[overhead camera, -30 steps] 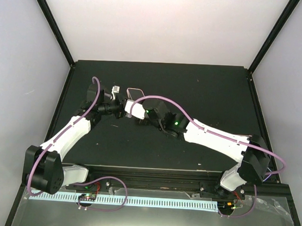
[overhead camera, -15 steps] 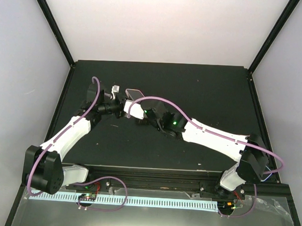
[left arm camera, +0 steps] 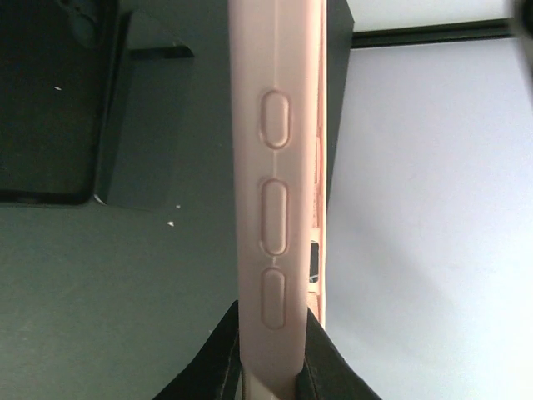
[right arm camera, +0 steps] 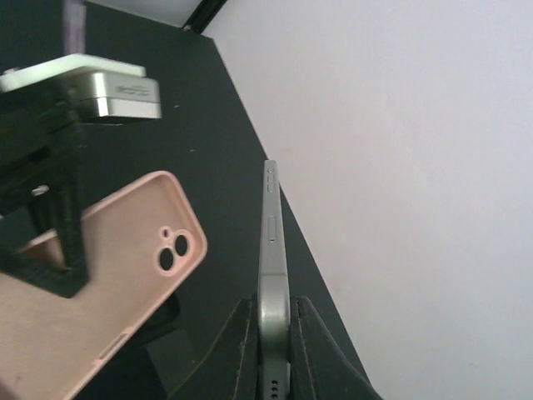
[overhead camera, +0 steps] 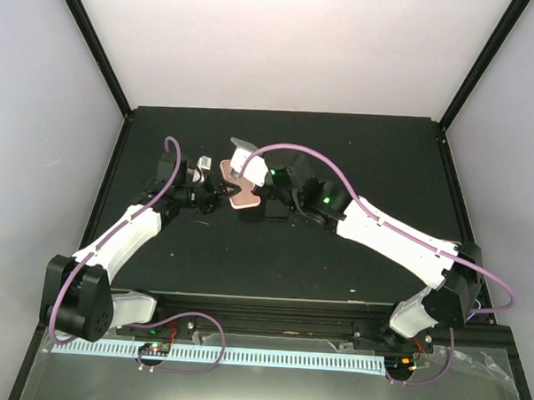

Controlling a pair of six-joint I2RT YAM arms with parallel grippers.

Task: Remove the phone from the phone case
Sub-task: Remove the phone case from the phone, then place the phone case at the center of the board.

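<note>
Change: right gripper (right arm camera: 273,312) has shut since a second ago, and the phone (right arm camera: 273,250) it grips is now out of the phone case (right arm camera: 125,275), which wrapped it before.
Right jaws: clamped on the phone's end. The phone is seen edge-on, rising from the fingers, with slim side buttons along its grey rim.
Left jaws: left gripper (left arm camera: 271,333) is pinched shut on the pink case's long edge, and three moulded button bumps run up from its fingers.
Phone and case: held apart, side by side above the black table (overhead camera: 367,151). The case shows its twin-lens camera cutout to the right wrist view.
Writing: small print on the silver camera block (right arm camera: 112,87) above the left gripper is too small to read.
</note>
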